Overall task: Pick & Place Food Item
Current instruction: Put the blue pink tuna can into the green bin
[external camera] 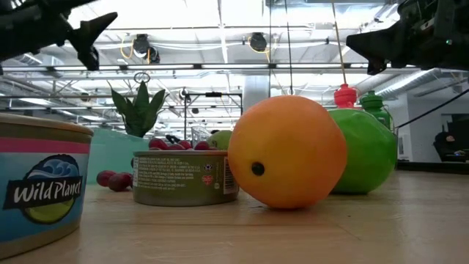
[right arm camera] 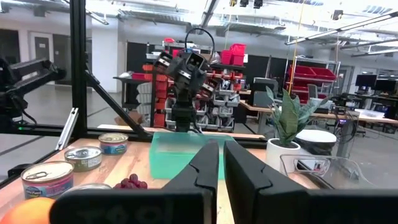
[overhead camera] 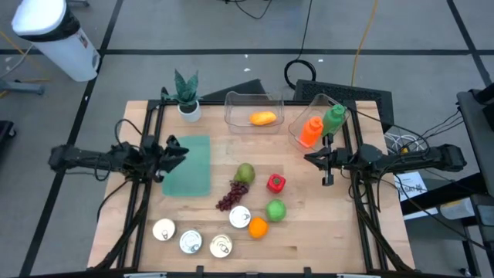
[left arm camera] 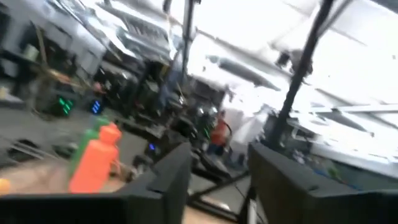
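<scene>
An orange-yellow food item (overhead camera: 262,118) lay on its side inside the clear bin (overhead camera: 231,102). The bin sat at the table's far edge beside the potted plant (overhead camera: 186,94).

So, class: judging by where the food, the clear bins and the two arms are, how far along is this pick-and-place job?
Still under way: one orange food item lies in a clear bin. In hand: nothing. The left tool is over the green mat, part open and empty; the right tool is shut and empty. Left: pear, grapes, red pepper, lime and orange sit on the table.
</scene>
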You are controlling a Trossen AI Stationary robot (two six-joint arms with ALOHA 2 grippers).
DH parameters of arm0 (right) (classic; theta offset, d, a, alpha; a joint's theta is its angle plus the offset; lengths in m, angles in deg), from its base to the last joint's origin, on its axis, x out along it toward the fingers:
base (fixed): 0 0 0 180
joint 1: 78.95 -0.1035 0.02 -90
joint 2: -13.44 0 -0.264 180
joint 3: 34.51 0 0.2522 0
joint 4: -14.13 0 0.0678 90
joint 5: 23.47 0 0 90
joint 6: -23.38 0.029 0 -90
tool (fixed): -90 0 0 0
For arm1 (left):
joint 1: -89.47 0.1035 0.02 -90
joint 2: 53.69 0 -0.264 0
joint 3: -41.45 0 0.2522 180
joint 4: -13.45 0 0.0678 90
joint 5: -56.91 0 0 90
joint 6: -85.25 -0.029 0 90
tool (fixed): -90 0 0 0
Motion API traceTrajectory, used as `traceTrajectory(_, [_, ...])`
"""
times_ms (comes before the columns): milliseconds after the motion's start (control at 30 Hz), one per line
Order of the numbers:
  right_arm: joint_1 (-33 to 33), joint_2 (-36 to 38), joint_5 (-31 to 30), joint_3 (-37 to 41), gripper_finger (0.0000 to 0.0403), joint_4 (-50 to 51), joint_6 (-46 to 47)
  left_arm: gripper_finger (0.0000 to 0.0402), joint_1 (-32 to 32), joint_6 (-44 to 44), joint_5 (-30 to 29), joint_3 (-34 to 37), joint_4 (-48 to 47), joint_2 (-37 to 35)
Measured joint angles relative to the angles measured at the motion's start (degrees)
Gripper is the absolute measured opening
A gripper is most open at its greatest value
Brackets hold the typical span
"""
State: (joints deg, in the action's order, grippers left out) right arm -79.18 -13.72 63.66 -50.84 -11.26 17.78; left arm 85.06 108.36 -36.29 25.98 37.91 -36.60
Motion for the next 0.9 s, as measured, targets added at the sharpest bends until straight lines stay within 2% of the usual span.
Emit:
traceTrajectory(100, [0.0, 0.0, 0.0, 0.0, 0.0014, 0.0, 0.0, 0.0228, -3.1, 0.0, 1.4, -3.6, -0.1, 7.8])
traceTrajectory(200, [0.0, 0.0, 0.0, 0.0, 0.0013, 0.0, 0.0, 0.0255, -6.7, -0.1, 2.4, -10.2, -4.7, 16.3])
traceTrajectory(267, [0.0, 0.0, 0.0, 0.0, 0.0013, 0.0, 0.0, 0.0262, -8.7, 0.0, 3.4, -16.1, -11.6, 21.1])
traceTrajectory(367, [0.0, 0.0, 0.0, 0.0, 0.0014, 0.0, 0.0, 0.026, -11.1, 4.6, 3.6, -26.0, -30.0, 26.5])
traceTrajectory(500, [0.0, 0.0, 0.0, 0.0, 0.0013, 0.0, 0.0, 0.0247, -14.4, 18.3, 3.9, -36.9, -54.4, 32.5])
traceTrajectory(600, [0.0, 0.0, 0.0, 0.1, 0.0014, 0.0, 0.0, 0.0236, -17.9, 31.0, 9.3, -40.9, -66.0, 36.0])
traceTrajectory(700, [0.0, 0.0, 0.0, 0.1, 0.0013, 0.0, 0.0, 0.0227, -22.6, 45.5, 13.8, -40.8, -70.1, 38.1])
traceTrajectory(800, [0.0, 0.0, 0.0, 0.1, 0.0014, 0.0, 0.0, 0.0219, -27.8, 61.7, 14.1, -40.0, -70.4, 39.5])
traceTrajectory(900, [0.0, 0.0, 0.0, 0.1, 0.0013, 0.1, 0.0, 0.0214, -32.9, 73.8, 13.2, -39.9, -70.2, 41.6])
